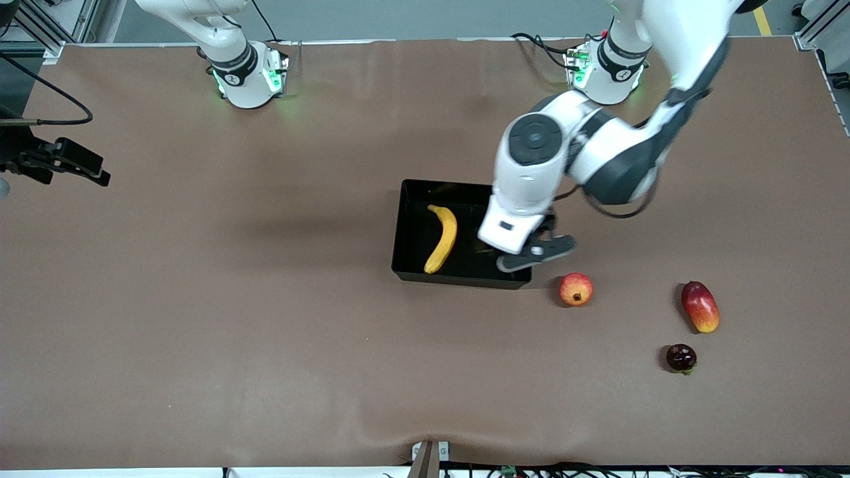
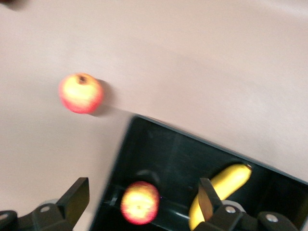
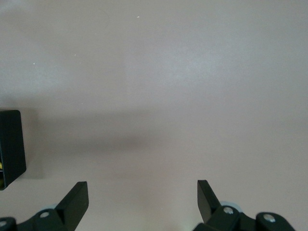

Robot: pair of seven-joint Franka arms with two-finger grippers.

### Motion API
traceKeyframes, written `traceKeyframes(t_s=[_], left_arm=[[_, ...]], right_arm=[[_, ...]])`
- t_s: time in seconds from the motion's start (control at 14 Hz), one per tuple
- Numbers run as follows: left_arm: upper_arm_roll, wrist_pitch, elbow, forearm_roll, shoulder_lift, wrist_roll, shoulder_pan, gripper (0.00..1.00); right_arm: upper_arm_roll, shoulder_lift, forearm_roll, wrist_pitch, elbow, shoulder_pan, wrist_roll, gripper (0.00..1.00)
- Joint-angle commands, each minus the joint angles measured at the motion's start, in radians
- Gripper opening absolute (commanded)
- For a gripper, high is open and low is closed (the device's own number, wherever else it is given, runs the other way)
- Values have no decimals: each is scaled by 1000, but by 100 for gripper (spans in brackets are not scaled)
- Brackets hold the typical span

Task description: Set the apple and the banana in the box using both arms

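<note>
The black box (image 1: 400, 229) sits mid-table. The yellow banana (image 1: 443, 238) lies in it, toward the right arm's end. My left gripper (image 1: 538, 255) hangs open over the box's corner toward the left arm's end, nearest the front camera. In the left wrist view the red-yellow apple (image 2: 139, 202) is inside the box (image 2: 120, 159), loose between my open fingers (image 2: 77, 192) and touching neither, beside the banana (image 2: 226, 180). The apple is hidden under the gripper in the front view. My right gripper (image 3: 143, 192) is open and empty above bare table, with the box's corner (image 3: 9, 144) in its view.
An orange-red round fruit with a dark crown (image 1: 576, 289) lies just outside the box, also in the left wrist view (image 2: 80, 93). A red-yellow mango (image 1: 700, 306) and a small dark fruit (image 1: 681, 358) lie toward the left arm's end, nearer the front camera.
</note>
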Motion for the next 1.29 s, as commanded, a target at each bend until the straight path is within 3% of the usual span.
traceKeyframes(t_s=[0.0, 0.29, 0.57, 0.93, 1.0, 1.07, 1.22], left_arm=[[-8, -50, 8, -34, -72, 129, 79, 100], [-6, -93, 9, -83, -166, 229, 173, 100], [-8, -202, 34, -133, -236, 473, 267, 100], [2, -297, 29, -172, -358, 651, 319, 100], [37, -297, 15, -190, -396, 697, 296, 100], [116, -305, 0, -193, -416, 731, 223, 100], [320, -329, -6, -243, -450, 756, 57, 100]], right_arm=[[-1, 5, 8, -11, 16, -2, 11, 100], [-1, 5, 8, -11, 16, 0, 11, 100], [-1, 5, 8, -11, 16, 0, 11, 100], [-1, 4, 5, -11, 18, 4, 13, 100], [-1, 4, 7, -11, 18, 5, 13, 100], [-1, 4, 7, -11, 19, 5, 13, 100], [-1, 4, 8, -11, 18, 5, 13, 100]])
